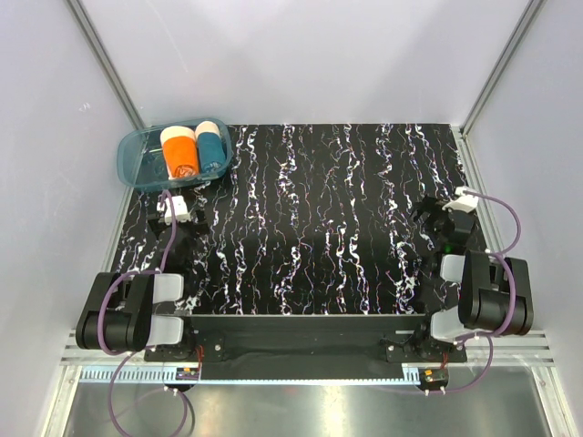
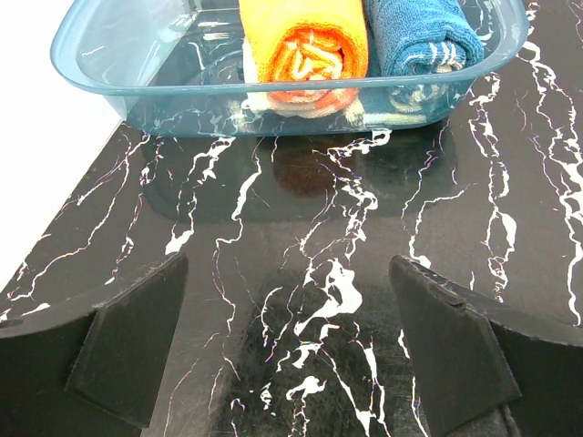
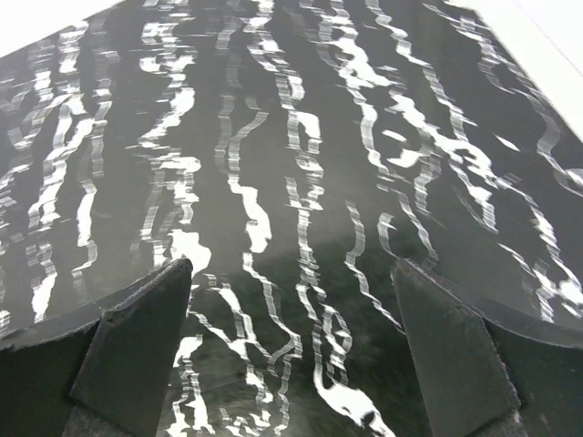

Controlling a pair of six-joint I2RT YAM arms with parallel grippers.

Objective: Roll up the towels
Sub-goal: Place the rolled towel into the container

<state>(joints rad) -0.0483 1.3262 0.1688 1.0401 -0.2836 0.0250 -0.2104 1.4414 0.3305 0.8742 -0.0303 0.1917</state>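
Two rolled towels lie side by side in a translucent blue tub (image 1: 137,159) at the table's far left: an orange towel (image 1: 179,151) (image 2: 305,45) and a teal-blue towel (image 1: 212,146) (image 2: 419,36). My left gripper (image 1: 173,238) (image 2: 287,346) hovers over bare tabletop a little in front of the tub, open, with nothing between its fingers. My right gripper (image 1: 435,232) (image 3: 291,350) is low at the right side of the table, open and empty, far from the towels.
The black marble-patterned table (image 1: 319,218) is walled by white panels with aluminium posts at the back corners. The tub (image 2: 109,77) sits against the left wall edge. Both arm bases stand at the near edge on a black bar (image 1: 310,332).
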